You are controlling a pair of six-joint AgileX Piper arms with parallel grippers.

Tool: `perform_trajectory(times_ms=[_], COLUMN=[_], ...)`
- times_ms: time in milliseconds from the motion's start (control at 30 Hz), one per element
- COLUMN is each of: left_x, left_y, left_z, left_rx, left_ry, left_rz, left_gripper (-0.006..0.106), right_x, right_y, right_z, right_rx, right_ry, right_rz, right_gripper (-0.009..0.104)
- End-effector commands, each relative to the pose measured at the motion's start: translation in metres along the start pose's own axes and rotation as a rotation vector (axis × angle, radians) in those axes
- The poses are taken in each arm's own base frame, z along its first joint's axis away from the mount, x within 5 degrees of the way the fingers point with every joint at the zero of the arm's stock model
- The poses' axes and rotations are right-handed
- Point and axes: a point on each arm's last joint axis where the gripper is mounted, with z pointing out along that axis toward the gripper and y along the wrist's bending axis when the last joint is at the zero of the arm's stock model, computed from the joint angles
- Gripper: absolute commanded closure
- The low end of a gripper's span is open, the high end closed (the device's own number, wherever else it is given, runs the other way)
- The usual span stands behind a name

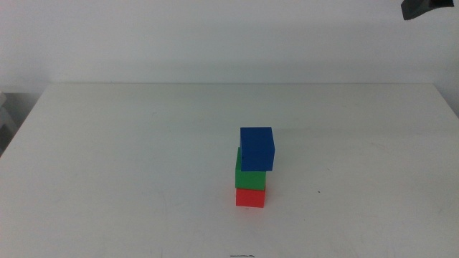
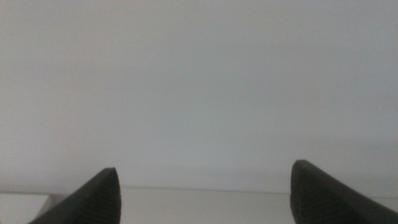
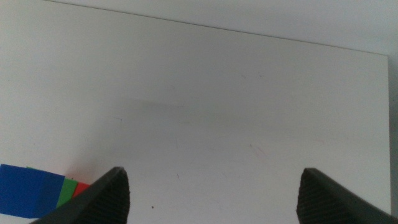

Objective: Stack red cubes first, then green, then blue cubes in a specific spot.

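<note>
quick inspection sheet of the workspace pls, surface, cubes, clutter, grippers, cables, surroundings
surface: smooth white tabletop, bare except for one stack
job's things: small matte red cube at the bottom, matte green cube on it, matte deep-blue cube on top, shifted slightly right of the green
clutter: nothing seen
grippers: left gripper jaws open, holding nothing, facing a blank wall; right gripper jaws open, holding nothing, over the table beside the stack
cables: nothing seen
surroundings: plain white wall

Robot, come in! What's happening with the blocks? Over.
Both grippers open, empty, away. Small blue cube on green cube on red cube, slightly offset. Nothing blocking.
</note>
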Motion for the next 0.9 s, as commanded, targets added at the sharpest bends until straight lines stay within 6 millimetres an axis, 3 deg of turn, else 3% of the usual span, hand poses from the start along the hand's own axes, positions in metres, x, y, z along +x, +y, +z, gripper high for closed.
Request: perform_trajectory(times_ms=[0,433,700,867], left_x=[-0.013,-0.008,0.024,0.056], left_y=[0.001,0.003,0.005,0.007], left_z=[-0.01,-0.013,-0.006,-0.003], left_rx=[0.001,-0.007,-0.008,-0.002], left_ry=[-0.12,-0.111,-0.048,0.033], left_rz=[-0.03,-0.033,-0.043,-0.104], left_gripper=[0.007,0.007,0.007,0.007], right_x=[-0.002,-0.005,-0.027,-0.022], right_y=[-0.004,-0.007,-0.014,-0.008], right_z=[-0.024,-0.021,-0.067,-0.085], right_rx=[0.017,0.05,0.145,0.069], right_ry=[-0.072,-0.087,-0.521,-0.56], right_rz=[-0.005,-0.015,-0.075,-0.039], right_gripper=[0.019,0.019,0.019,0.019])
